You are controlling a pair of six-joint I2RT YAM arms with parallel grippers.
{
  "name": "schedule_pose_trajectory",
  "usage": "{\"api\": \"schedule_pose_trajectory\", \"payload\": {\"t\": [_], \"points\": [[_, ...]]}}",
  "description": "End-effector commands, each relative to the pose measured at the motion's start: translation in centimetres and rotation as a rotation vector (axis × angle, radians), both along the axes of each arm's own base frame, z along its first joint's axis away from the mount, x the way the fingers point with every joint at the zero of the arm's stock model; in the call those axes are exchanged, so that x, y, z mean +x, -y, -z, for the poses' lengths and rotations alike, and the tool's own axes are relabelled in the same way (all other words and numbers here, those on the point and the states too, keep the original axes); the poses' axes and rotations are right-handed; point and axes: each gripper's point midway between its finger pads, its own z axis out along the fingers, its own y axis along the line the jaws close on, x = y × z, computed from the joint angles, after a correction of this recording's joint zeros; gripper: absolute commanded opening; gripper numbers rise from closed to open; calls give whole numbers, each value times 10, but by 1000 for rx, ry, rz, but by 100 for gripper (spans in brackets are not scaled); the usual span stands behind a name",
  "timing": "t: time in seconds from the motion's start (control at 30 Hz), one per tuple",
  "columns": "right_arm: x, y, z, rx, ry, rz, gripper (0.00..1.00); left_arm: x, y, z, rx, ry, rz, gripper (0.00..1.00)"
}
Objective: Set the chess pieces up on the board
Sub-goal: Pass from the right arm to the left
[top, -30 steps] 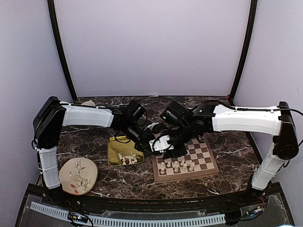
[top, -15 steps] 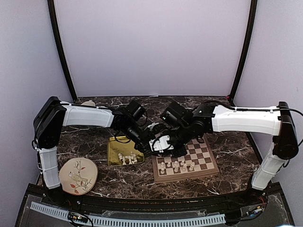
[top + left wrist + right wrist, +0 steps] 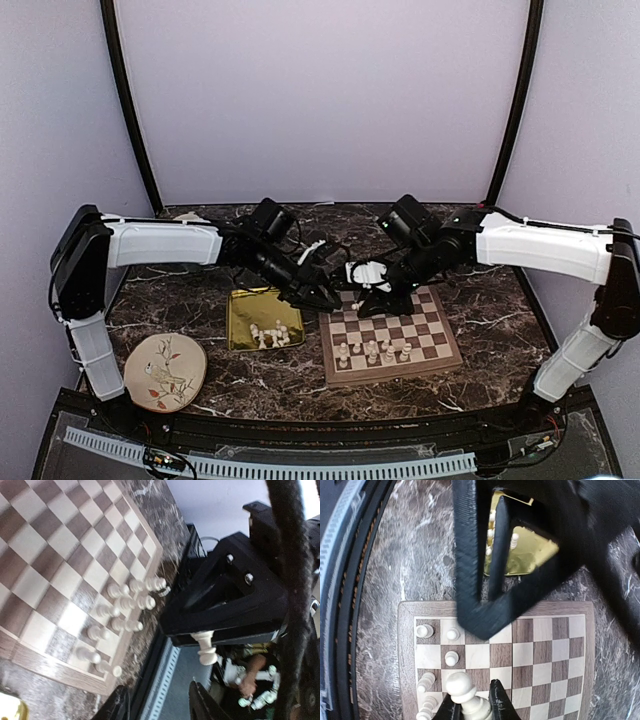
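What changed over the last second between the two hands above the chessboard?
A handover: the left hand opened and let go of a chess piece; the right hand closed on it, and the hands are still close together. The other pieces on the board, the gold tray and the plate stayed put.

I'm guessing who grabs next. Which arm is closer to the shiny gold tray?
Left. The left arm ends beyond the gold tray, off its far right corner; the right arm ends farther away, above the chessboard, at its far left corner.
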Motion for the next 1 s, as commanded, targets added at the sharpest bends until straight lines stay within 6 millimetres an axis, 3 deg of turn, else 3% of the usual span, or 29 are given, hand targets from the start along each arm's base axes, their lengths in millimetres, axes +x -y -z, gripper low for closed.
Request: {"api": "schedule_pose_trajectory", "payload": {"t": [0.0,0.07,0.13,0.33,0.53,0.77,0.97], "points": [[-3,1,-29,164,-128,45,11,50,-7,-49,-63,375,-226,42],[-1,6,-36,210,-190,71,11,54,-7,-74,-153,527,-271,42],[2,10,-42,256,-243,94,11,46,-5,-100,-251,703,-261,42],[5,16,-61,358,-381,104,12,2,18,-136,-404,1111,-146,42],[11,18,-70,398,-463,109,13,-7,36,-131,-434,1151,-91,45],[11,17,-69,399,-479,102,14,5,45,-114,-370,1153,-124,45],[10,17,-69,401,-480,98,14,7,52,-104,-351,1108,-120,40]]}}
